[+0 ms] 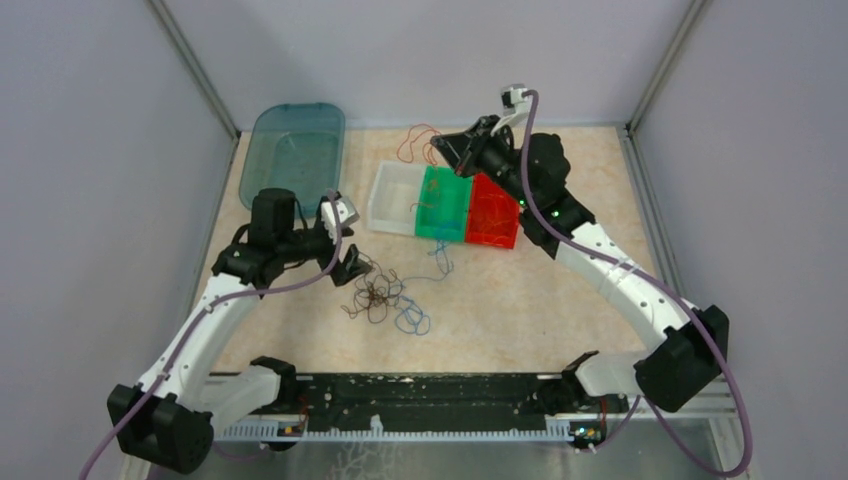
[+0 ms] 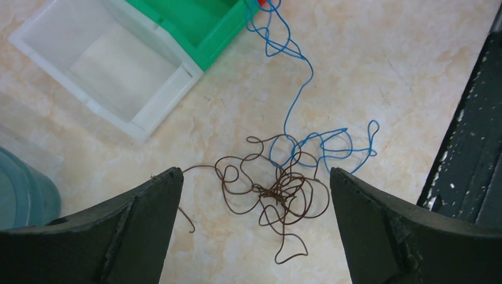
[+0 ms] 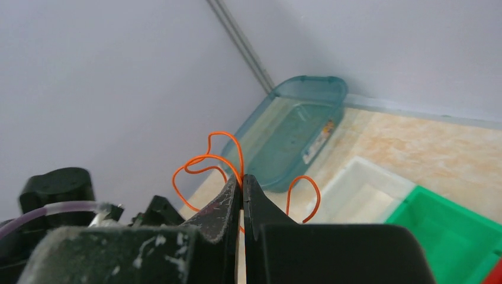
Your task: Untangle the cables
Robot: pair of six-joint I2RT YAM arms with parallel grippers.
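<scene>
A knot of dark brown cable (image 2: pixel 278 192) lies on the tabletop, with a blue cable (image 2: pixel 308 145) looped through its far side and running up to the green bin (image 2: pixel 201 23). In the top view this tangle (image 1: pixel 385 298) sits right of my left gripper (image 1: pixel 345 240). That left gripper (image 2: pixel 254 174) hangs open over the brown knot, fingers on either side of it and holding nothing. My right gripper (image 3: pixel 242 177) is shut on a red-orange cable (image 3: pixel 204 160), raised above the bins. Its loops (image 1: pixel 415 140) show behind the bins.
Three small bins stand in a row: white (image 1: pixel 395 198), green (image 1: pixel 445 205) and red (image 1: pixel 492 212). A teal translucent tray (image 1: pixel 295 150) lies at the back left. Grey walls close the sides and back. The black rail (image 1: pixel 420 400) runs along the near edge.
</scene>
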